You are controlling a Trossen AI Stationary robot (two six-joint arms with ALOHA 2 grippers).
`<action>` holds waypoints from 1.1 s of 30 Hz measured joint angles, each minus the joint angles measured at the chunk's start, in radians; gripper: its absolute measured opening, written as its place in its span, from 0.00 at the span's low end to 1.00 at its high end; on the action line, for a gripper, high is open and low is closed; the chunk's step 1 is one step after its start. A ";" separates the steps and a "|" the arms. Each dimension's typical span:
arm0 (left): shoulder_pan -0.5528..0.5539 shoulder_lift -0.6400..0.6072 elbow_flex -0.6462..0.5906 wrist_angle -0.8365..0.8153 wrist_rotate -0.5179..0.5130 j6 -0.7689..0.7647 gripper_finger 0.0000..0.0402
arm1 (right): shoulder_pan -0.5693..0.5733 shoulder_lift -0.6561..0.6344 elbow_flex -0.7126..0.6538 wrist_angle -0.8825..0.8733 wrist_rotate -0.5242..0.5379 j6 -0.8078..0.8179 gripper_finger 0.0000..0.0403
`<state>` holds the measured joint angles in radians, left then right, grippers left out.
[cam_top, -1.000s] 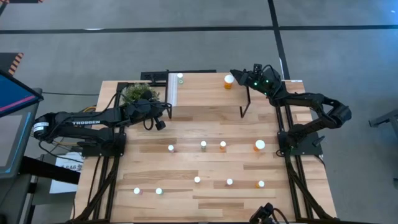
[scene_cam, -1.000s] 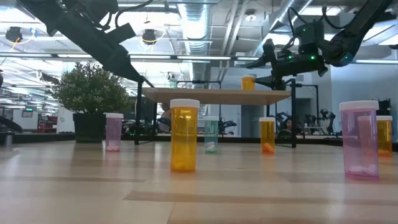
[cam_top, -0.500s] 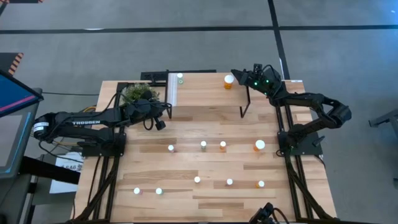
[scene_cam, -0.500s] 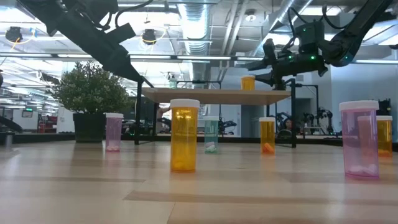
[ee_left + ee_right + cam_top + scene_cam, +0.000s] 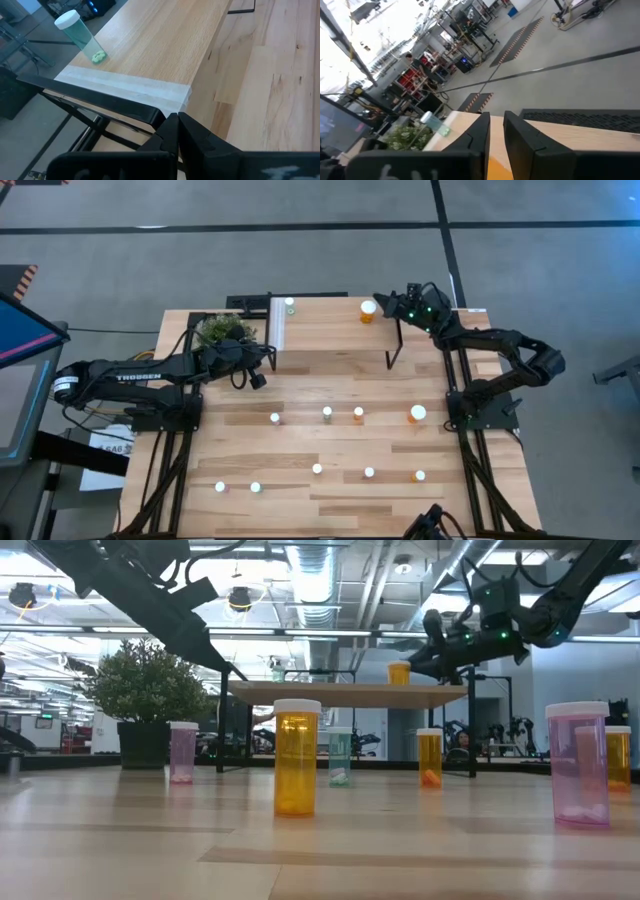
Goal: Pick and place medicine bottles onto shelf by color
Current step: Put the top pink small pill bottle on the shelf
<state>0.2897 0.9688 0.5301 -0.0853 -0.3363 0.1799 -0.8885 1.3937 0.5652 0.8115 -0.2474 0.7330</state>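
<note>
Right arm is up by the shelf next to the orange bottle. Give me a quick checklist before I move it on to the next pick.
1. Orange bottle upright on the shelf: ok.
2. Right gripper empty: cannot tell; its fingers are nearly together with something orange showing between them.
3. Right gripper apart from that bottle: cannot tell; very close beside it.
4. Green bottle upright at the shelf's taped end: ok.
5. Left gripper shut, waiting by the shelf's taped end: ok.
6. Table bottles upright: ok.

Shelf holds green bottle, orange bottle (upright); nine bottles stand below.
</note>
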 joint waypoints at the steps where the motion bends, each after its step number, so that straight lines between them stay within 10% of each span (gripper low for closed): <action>1: 0.000 0.000 0.000 0.000 0.000 0.000 0.00 | -0.006 0.000 0.000 -0.003 0.000 0.000 0.19; 33: 0.000 0.000 0.000 -0.011 -0.002 0.000 0.00 | -0.182 -0.136 0.000 0.030 -0.483 -0.017 0.19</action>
<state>0.2897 0.9688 0.5301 -0.0959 -0.3378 0.1799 -1.0702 1.2579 0.5648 0.8417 -0.7299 0.7162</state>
